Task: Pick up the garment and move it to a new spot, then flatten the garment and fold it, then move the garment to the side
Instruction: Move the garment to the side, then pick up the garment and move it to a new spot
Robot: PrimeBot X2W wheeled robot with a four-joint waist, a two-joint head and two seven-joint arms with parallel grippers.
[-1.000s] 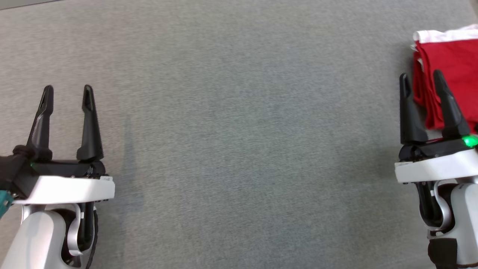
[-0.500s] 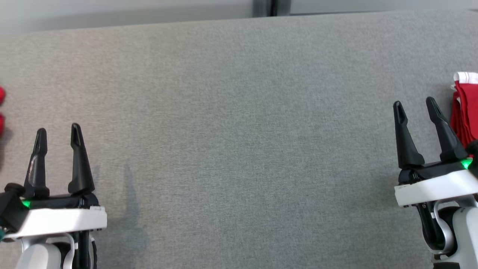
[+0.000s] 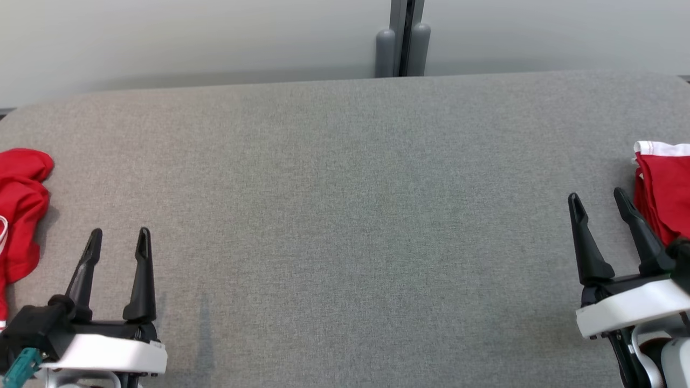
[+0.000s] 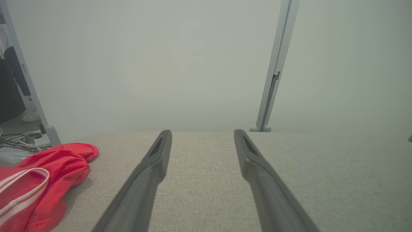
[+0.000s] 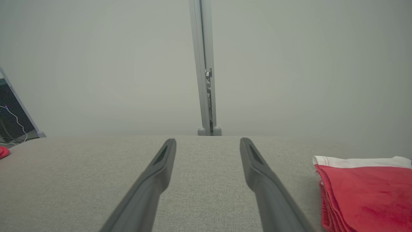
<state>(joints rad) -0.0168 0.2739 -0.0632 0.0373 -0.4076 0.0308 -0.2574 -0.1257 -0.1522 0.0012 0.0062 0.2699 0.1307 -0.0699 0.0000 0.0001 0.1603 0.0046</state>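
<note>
The head camera has tipped up since a second ago. The whole view has shifted, so the grey table's [image 3: 345, 215] far edge and the wall behind it now show, and a crumpled red garment [image 3: 21, 205] has come into view. It lies at about ten o'clock from the left gripper [image 3: 119, 233] — near, not touching. The folded red garment [image 3: 666, 188] lies at one o'clock from the right gripper [image 3: 597, 195] — just beside its outer finger. Both grippers' fingers stand apart, holding nothing.
</note>
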